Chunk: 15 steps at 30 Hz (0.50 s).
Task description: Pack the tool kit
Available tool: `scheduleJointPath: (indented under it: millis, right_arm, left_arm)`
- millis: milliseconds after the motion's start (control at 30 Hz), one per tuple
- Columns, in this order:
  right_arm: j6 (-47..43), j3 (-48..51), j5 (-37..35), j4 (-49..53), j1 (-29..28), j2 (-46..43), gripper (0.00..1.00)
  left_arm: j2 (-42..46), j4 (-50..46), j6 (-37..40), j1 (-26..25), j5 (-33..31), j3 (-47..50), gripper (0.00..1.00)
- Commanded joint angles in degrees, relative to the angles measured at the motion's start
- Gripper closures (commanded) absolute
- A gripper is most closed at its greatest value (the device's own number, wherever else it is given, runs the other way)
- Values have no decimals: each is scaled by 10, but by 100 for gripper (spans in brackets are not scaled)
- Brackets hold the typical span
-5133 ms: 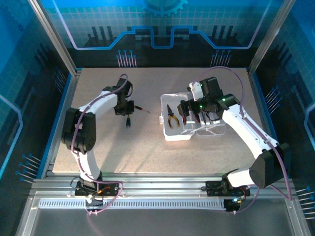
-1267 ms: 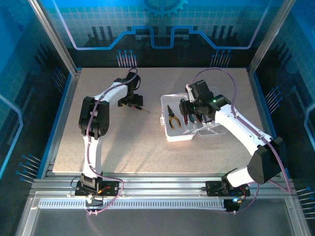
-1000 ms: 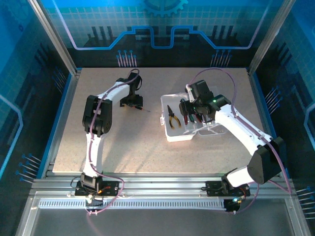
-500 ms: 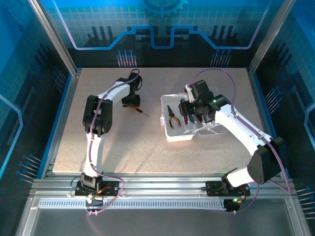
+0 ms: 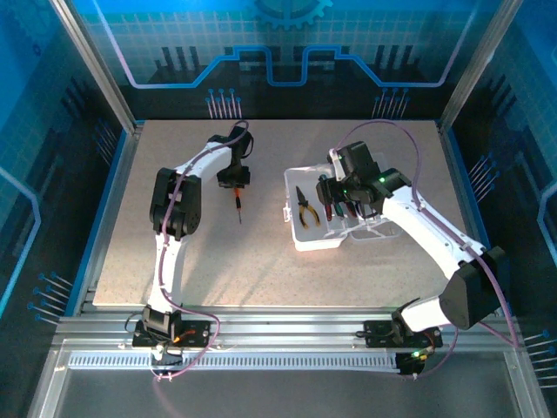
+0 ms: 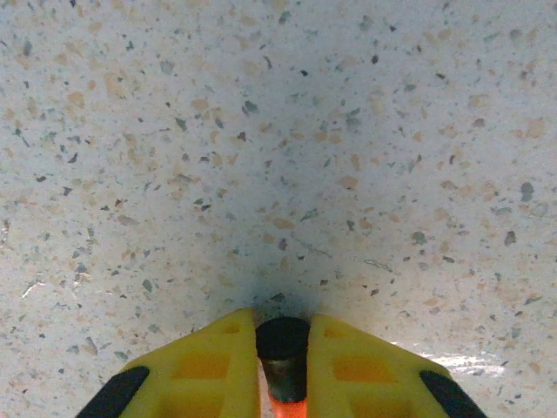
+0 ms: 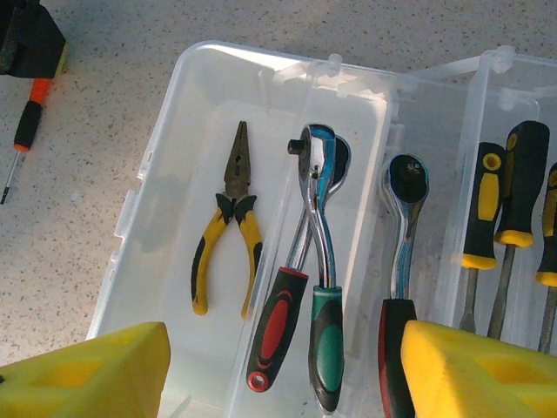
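The left jaws are closed on the handle of an orange-and-black screwdriver [image 5: 238, 202]. In the left wrist view their yellow pads [image 6: 209, 370] press it from both sides, so nothing of the gap is left. The tool is out over the speckled tabletop [image 5: 174, 252], well apart from the case, with its shaft pointing toward the near edge. I cannot tell whether it has cleared the surface. Taking it by the thick handle rather than the thin shaft looks sensible, since the pads get more to bite on. The clear plastic case [image 5: 313, 244] lies open right of centre. The right jaws hang over it spread wide with nothing between them, probably waiting above the tray. Inside, yellow-handled pliers [image 7: 222, 226] lie alone in the left bay, beside a red-handled ratchet [image 7: 283, 305] and a green-handled ratchet [image 7: 324, 331] that touch each other. Yellow-and-black screwdrivers [image 7: 496, 209] fill the far right half, so the loose one most likely belongs there.
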<state>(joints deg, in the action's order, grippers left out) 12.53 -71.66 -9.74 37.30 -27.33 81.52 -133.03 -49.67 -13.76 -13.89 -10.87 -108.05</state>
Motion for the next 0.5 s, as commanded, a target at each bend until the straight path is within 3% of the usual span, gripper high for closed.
scheduleJointPath:
  millis: [0, 100, 467]
  right_arm:
    - [-7, 7, 14, 4, 3, -9, 29]
    - [-8, 3, 17, 6, 4, -3, 28]
    - [-12, 15, 50, -1, 19, -28, 25]
  left_arm:
    - [-16, -5, 4, 5, -8, 3, 90]
    - [-4, 3, 4, 5, -6, 18, 100]
    - [146, 49, -3, 5, 95, 84, 100]
